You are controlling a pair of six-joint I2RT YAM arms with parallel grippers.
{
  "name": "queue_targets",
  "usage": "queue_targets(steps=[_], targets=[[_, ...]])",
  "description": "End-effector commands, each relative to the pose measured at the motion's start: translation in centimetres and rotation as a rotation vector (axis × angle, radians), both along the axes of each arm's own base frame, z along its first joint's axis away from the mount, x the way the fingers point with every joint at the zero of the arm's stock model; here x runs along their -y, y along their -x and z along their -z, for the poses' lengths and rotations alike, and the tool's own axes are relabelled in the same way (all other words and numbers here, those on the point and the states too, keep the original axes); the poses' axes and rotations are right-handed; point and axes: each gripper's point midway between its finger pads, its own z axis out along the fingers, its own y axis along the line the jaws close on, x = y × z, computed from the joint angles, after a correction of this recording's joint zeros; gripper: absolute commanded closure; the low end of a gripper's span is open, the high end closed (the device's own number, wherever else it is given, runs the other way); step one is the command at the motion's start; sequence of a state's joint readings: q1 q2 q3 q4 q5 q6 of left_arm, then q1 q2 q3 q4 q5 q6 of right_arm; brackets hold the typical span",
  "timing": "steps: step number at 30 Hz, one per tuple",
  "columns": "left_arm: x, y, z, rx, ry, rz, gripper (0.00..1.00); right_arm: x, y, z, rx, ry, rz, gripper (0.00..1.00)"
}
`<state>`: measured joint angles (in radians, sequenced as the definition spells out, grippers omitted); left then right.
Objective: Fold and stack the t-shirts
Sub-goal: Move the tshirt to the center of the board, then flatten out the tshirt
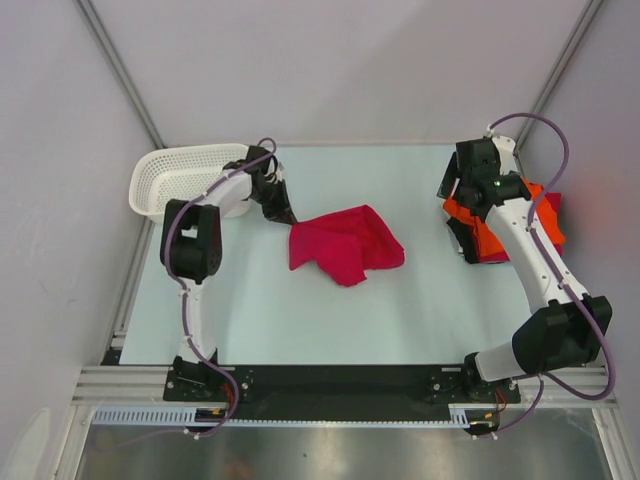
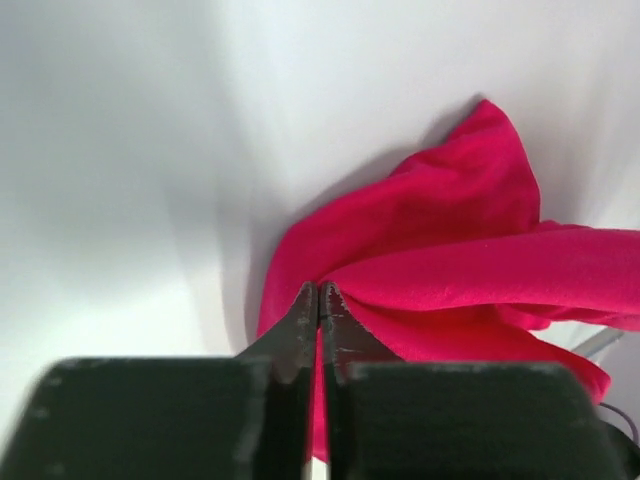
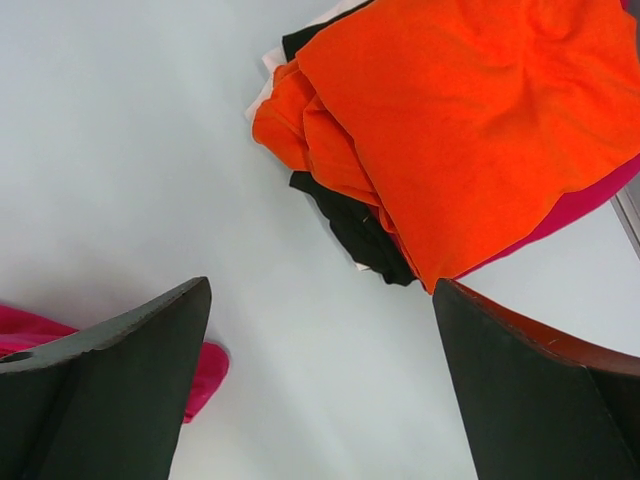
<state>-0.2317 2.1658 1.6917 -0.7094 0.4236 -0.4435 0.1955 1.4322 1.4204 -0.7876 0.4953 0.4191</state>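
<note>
A crumpled crimson shirt (image 1: 345,245) lies in the middle of the table (image 1: 400,310), its left corner clamped in the left gripper (image 2: 320,292). An orange shirt (image 3: 480,110) tops a pile at the right edge, below the right gripper (image 3: 320,283), whose jaws are spread wide.

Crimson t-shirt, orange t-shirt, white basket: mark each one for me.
crimson t-shirt (image 1: 345,248), top external view, middle of the crumpled cloth.
orange t-shirt (image 3: 480,110), right wrist view, its flat top face.
white basket (image 1: 150,185), top external view, left mesh wall.
</note>
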Motion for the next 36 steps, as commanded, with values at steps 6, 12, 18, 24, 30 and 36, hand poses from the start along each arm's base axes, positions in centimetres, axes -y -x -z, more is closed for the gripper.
queue_targets(steps=[6, 12, 18, 24, 30, 36], targets=[[-8.8, -2.3, 1.5, -0.016, -0.206, -0.162, 0.01, -1.3, -1.5, -0.5, 0.040, -0.039, -0.023, 0.00], [-14.0, -3.8, 1.9, -0.004, -0.270, -0.246, 0.00, -3.9, -1.8, 0.3, 0.012, -0.081, -0.101, 0.00], [-10.5, -5.2, -2.6, 0.122, -0.017, -0.132, 0.09, -7.9, -1.4, 2.1, -0.054, -0.128, -0.222, 0.00], [-4.9, -2.7, -10.0, 0.330, 0.148, 0.005, 0.10, -9.9, -1.8, 2.7, -0.068, -0.154, -0.266, 0.00], [0.6, 1.9, -11.5, 0.397, 0.142, 0.207, 0.01, -10.7, -2.3, 3.3, -0.096, -0.145, -0.287, 0.00], [3.4, 5.2, -9.6, 0.336, 0.116, 0.371, 0.04, -11.1, -2.4, 3.7, -0.113, -0.139, -0.306, 0.00]])
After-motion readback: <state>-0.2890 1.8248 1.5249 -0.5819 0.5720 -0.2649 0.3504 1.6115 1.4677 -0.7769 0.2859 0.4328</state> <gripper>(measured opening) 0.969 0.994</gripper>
